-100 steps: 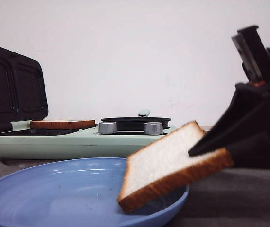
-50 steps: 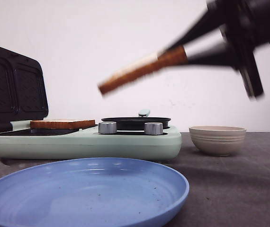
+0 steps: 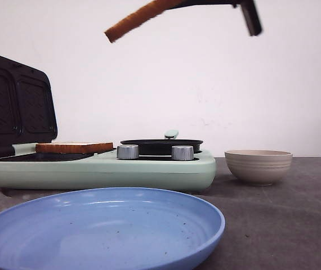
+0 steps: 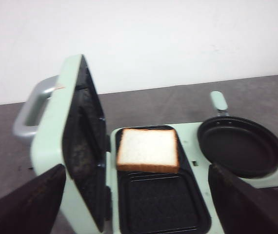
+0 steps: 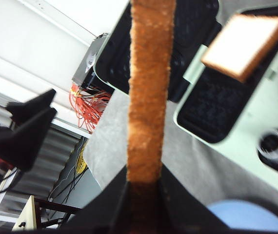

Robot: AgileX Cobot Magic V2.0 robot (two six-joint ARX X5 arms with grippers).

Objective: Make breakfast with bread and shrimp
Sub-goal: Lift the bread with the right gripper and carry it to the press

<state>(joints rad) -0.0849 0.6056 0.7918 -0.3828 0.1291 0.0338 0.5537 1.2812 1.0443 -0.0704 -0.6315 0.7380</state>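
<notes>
While your right gripper point(image 5: 144, 187) pinches one bread slice point(image 3: 141, 18) by its crust edge, jaws closed down to the slice's thickness, that slice hangs tilted high above the appliance, near the top of the front view. Half a second ago it was lower, level with the space above the frying pan; a second ago it was tipped against the blue plate's rim. Now the blue plate point(image 3: 166, 253) at the counter's near edge holds nothing.

You have two slices in sight: the held one and a second slice point(image 4: 147, 150) lying flat on the rear half of the sandwich maker's point(image 4: 53, 161) open dark plate, lid upright at its side. You can count one black frying pan point(image 4: 240, 146) on the appliance's other end, two silver knobs point(image 3: 128, 152) on its front, and one beige bowl point(image 3: 258, 166) on the counter beside it.

Your left gripper point(image 4: 139, 207) is spread wide, holding nothing, its fingers point(image 4: 27, 202) framing the sandwich maker.
</notes>
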